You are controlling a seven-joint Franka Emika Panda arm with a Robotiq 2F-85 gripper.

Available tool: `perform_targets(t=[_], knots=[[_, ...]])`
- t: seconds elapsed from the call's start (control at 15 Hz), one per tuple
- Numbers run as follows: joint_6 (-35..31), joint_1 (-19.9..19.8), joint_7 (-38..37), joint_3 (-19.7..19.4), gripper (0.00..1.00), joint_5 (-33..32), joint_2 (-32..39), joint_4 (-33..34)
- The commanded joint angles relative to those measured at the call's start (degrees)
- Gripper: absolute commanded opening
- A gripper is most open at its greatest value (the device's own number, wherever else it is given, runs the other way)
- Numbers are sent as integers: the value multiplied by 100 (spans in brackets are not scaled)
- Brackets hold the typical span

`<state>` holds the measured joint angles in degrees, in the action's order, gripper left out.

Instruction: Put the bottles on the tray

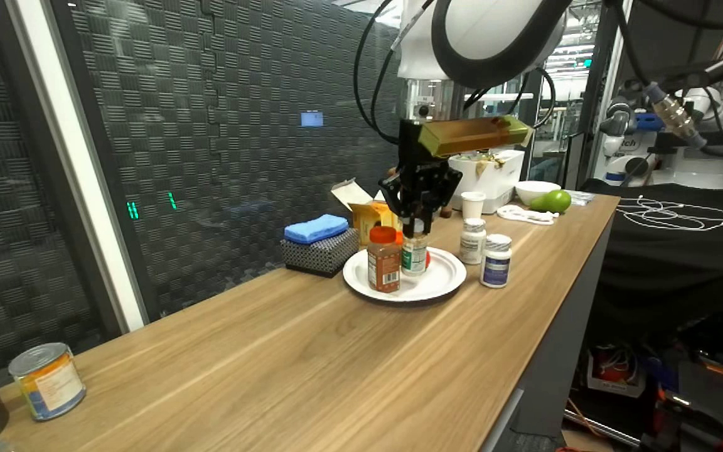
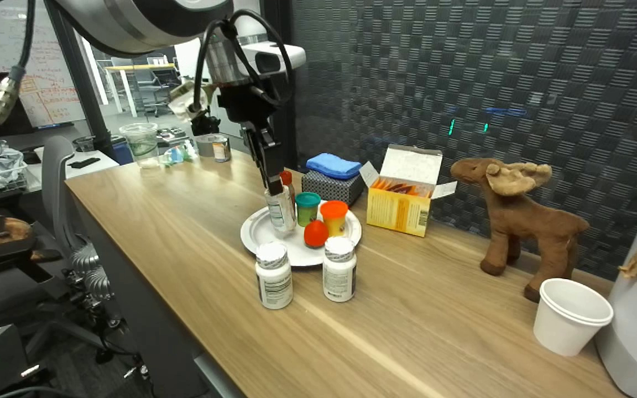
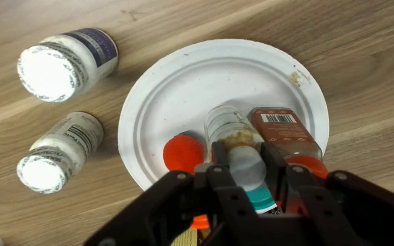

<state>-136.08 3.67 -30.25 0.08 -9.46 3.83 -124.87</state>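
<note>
The tray is the round white plate [image 1: 440, 285]. My gripper [image 3: 245, 152] is shut around the white-capped neck of a clear bottle with a pale label [image 2: 281, 213]. This bottle stands over the plate, leaning slightly in an exterior view; whether its base touches I cannot tell. Close beside it on the plate is the brown red-capped spice bottle [image 1: 385, 260]. A short green container [image 2: 308, 214], a short orange one [image 2: 334, 218] and a red ball [image 3: 182, 153] are also on the plate. Off the plate, upright on the wood, are two white bottles [image 2: 274, 279] [image 2: 339, 271].
Behind the plate sit a patterned box [image 1: 321, 251] with a blue cloth [image 1: 316, 228] and an opened yellow box [image 2: 398, 207]. Farther along are a toy moose [image 2: 523, 215] and white paper cups [image 2: 570, 315]. A can [image 1: 48, 380] stands near the table's opposite end.
</note>
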Motion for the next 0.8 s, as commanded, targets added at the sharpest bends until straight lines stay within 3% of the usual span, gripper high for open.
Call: perform_targets(t=[0.0,0.47,0.53,0.6,0.73], knots=[[-214,-88,262,-10,8,282,149,182],[-372,-167,493,-59,8,683,391,333],[-389,-172,515,-62,40,718,407,334],[-398,-170,491,-76,56,709,424,342],[-426,-177,522,-80,69,777,419,333]])
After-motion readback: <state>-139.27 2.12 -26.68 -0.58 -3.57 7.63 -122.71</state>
